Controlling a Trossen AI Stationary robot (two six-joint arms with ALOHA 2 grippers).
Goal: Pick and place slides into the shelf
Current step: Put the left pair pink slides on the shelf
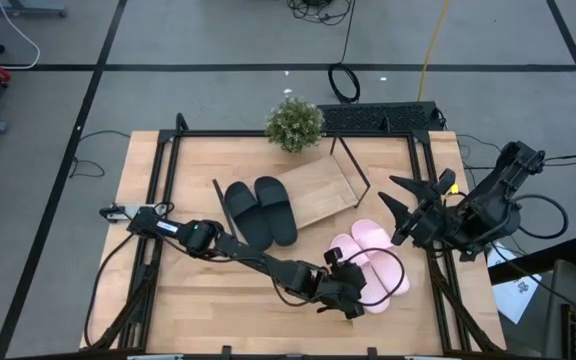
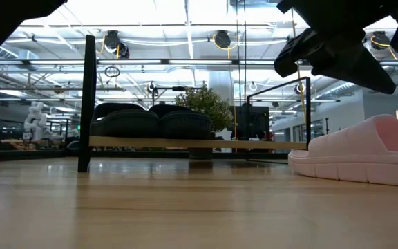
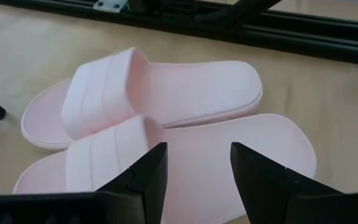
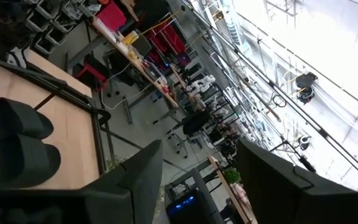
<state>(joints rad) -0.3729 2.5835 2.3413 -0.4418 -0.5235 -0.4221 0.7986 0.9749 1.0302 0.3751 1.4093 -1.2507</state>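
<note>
The pale pink slides [image 1: 376, 262] lie side by side on the table, soles down, right of the shelf [image 1: 320, 190]. They also fill the left wrist view, the nearer pink slide [image 3: 229, 168] in front of the farther pink slide [image 3: 166, 93]. My left gripper [image 3: 194, 174] is open and hovers just over the nearer one's footbed, close to the pair's near end [image 1: 360, 292]. The black slides [image 1: 260, 210] rest on the shelf's slanted board [image 2: 150, 123]. My right gripper [image 1: 396, 210] is open, raised near the table's right side, beyond the pink pair.
A small potted plant [image 1: 294, 124] stands at the table's far edge behind the shelf. Black frame rails [image 1: 430, 270] run along the table's sides. The right half of the shelf board [image 1: 328, 185] is bare. Bare tabletop [image 1: 218, 300] lies toward the near left.
</note>
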